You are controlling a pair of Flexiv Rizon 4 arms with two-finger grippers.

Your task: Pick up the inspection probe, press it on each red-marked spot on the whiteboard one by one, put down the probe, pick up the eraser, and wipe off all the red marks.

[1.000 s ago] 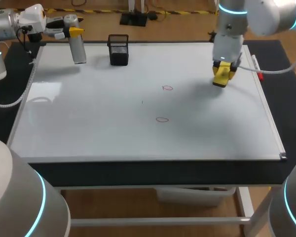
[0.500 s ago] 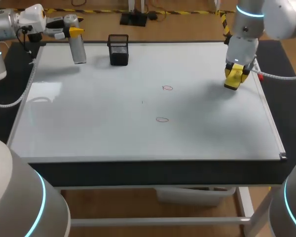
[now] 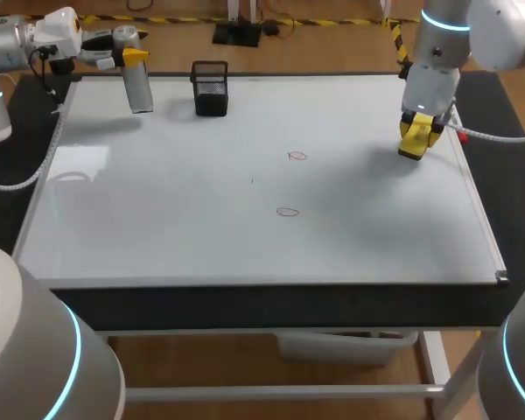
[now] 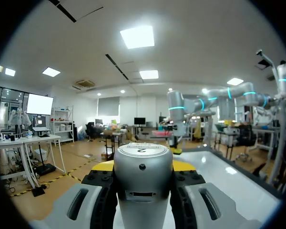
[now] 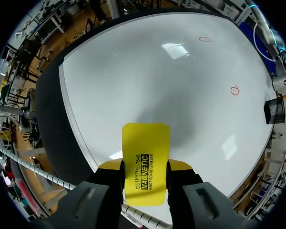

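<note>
**While left held the probe, right had the eraser over the board; both red marks were unwiped**

Left gripper (image 3: 129, 57) was parked at the far-left corner of the whiteboard (image 3: 157, 219), fingers clamped on either side of the inspection probe (image 3: 140, 92). The probe was a silver cylinder, slightly tilted, with its lower end over the board's far-left corner. The left wrist view confirmed the grip: the probe (image 4: 143, 191) sat squarely in the left gripper (image 4: 143, 167), a yellow tip against each flank and the round cap facing the camera.

Right gripper (image 3: 413, 131) was near the board's right edge, in the far half, pointing down. Its fingers were closed only as far as the width of the yellow eraser (image 3: 411, 144) allowed, gripping it from both sides. In the right wrist view the eraser (image 5: 145, 143) stuck out ahead of the right gripper (image 5: 145, 164), with the whiteboard (image 5: 157, 71) beyond it. A soft shadow lay on the board ahead of the eraser, so it was probably hovering rather than pressed down, though contact could not be confirmed from either view.

Two red marks were on the board, both small open ovals and well apart from the eraser:
- far mark (image 3: 297, 156), also (image 5: 235, 90)
- near mark (image 3: 287, 212), also (image 5: 205, 39)

A black mesh holder (image 3: 210, 87) stood on the board's far edge, near the probe but not touching it.
</note>
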